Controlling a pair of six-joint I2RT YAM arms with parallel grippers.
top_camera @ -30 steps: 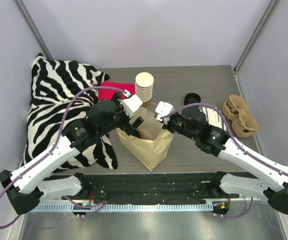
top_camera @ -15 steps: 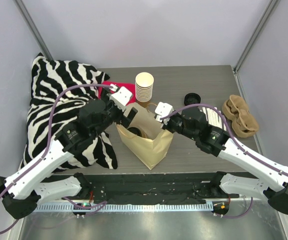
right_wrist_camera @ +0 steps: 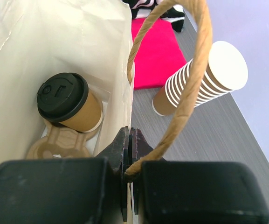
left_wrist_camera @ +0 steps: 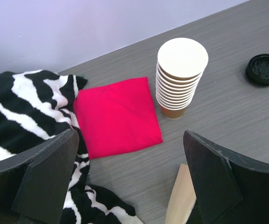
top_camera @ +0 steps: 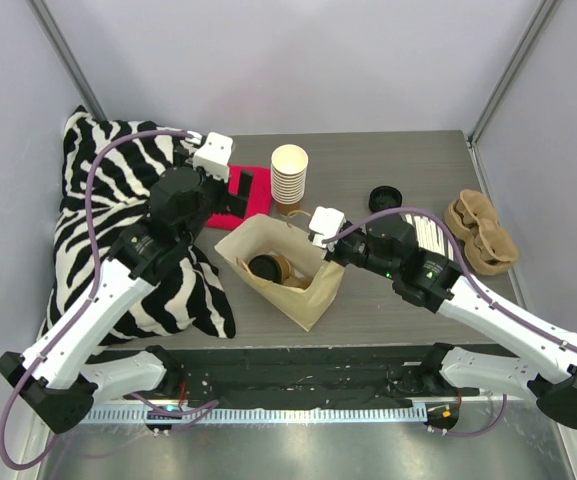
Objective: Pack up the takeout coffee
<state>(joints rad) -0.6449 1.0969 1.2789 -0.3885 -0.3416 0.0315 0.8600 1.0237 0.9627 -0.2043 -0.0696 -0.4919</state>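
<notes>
Paper bag (top_camera: 311, 298), takeout coffee (right_wrist_camera: 69, 105) inside, pinched by right gripper (right_wrist_camera: 128, 140); left gripper (left_wrist_camera: 129, 154) gapes empty.

We find all three views bright and evenly lit by diffuse overhead light. Shadows on the bench (top_camera: 398, 165) are soft and short. The inner wall of the paper bag (right_wrist_camera: 55, 37), left of the right pincer (right_wrist_camera: 128, 140), is nearly washed out. Both fingers (left_wrist_camera: 45, 177) of the left pincer (left_wrist_camera: 129, 135) appear dark and slightly soft; beyond them, focus is sharp. The metal sill (top_camera: 298, 450) in front of both pincers shows mild glare.
</notes>
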